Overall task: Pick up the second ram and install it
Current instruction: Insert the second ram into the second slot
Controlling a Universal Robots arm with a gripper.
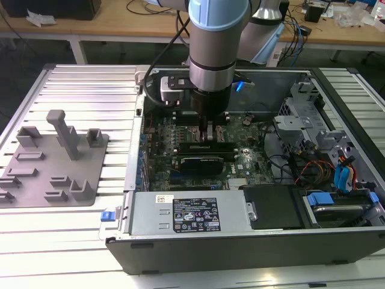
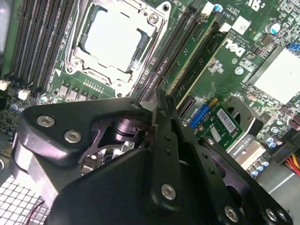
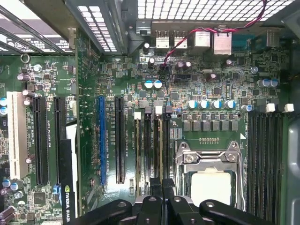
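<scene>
- Gripper (image 1: 210, 133) is low inside the open computer case (image 1: 240, 241), its jaws drawn narrow and nearly meeting, with nothing visibly clamped between them.
- In the first wrist view its tips (image 3: 161, 187) sit over the memory slots just beside the processor socket (image 3: 211, 178), near the motherboard's middle.
- The second ram (image 3: 161, 150) seems to stand edge-up in the slot under those tips, though this is hard to confirm.
- Judged step: installing, at the seating stage.
- Seating calls for straight, even pressure until the end clips (image 3: 158, 110) latch.
</scene>
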